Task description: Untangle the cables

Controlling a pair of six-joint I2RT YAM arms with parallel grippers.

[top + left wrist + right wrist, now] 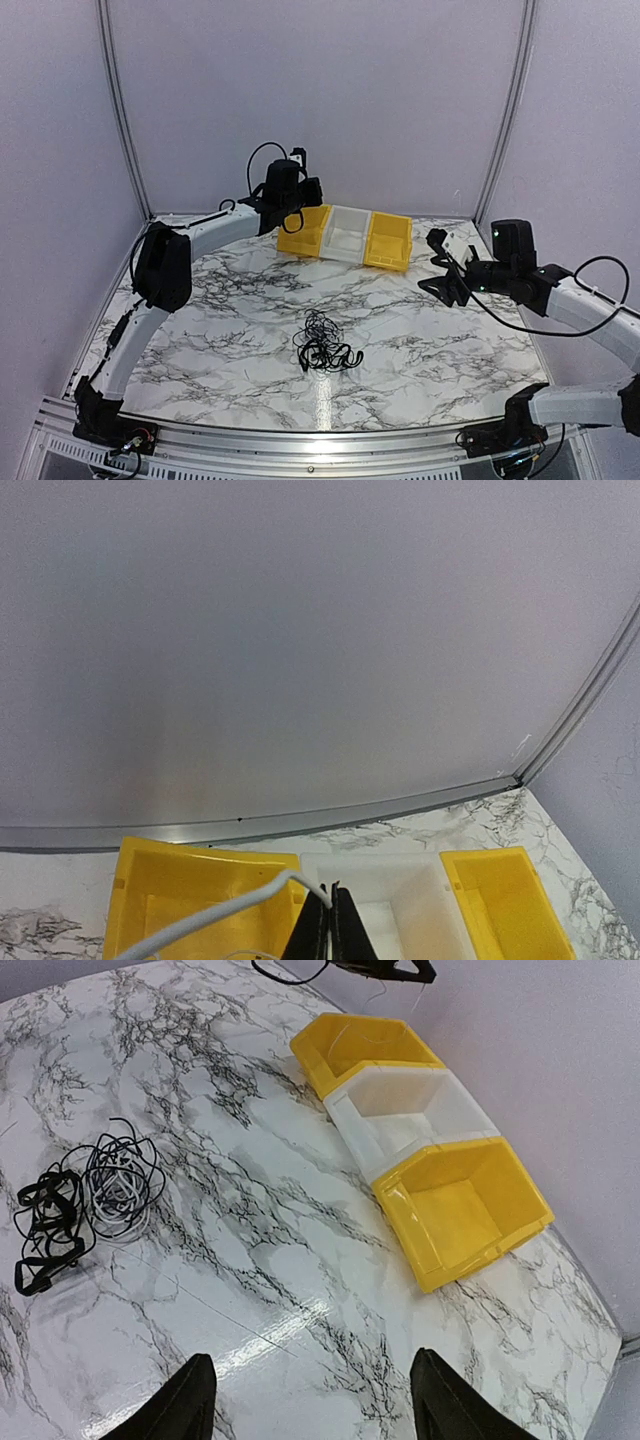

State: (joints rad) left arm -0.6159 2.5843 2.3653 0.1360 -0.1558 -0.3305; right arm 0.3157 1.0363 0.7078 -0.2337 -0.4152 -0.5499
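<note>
Marble tabletop (220, 310): white stone pattern with dark grey veins, closed in by plain pale walls; both arms reach in from the near edge.
Bins: three open bins stand touching in a row by the far wall: left yellow bin (295, 243), white bin (345, 250) and right yellow bin (385, 258).
Cable tangle (322, 345): a loose knot of thin wires lies on the tabletop near the middle, a little toward the near edge, well apart from the bins. The right wrist view shows a bunched black strand with a flatter coil of thin black and pale loops lying against it.
Left claw (328, 895): clenched, jaws pressed together, with the whitish cable (230, 903) pinched at their tips. It hangs in the air at the far side of the tabletop, above the edge where the left yellow bin meets the white bin.
Whitish cable: one pale wire, apart from the cable tangle. From the left claw it arches up, then slopes down over the left yellow bin and leaves the left wrist view at the bottom.
Right claw (315, 1410): released, two black fingers spread wide with only bare marble showing between them. It hovers above the right side of the tabletop, well apart from the cable tangle.
</note>
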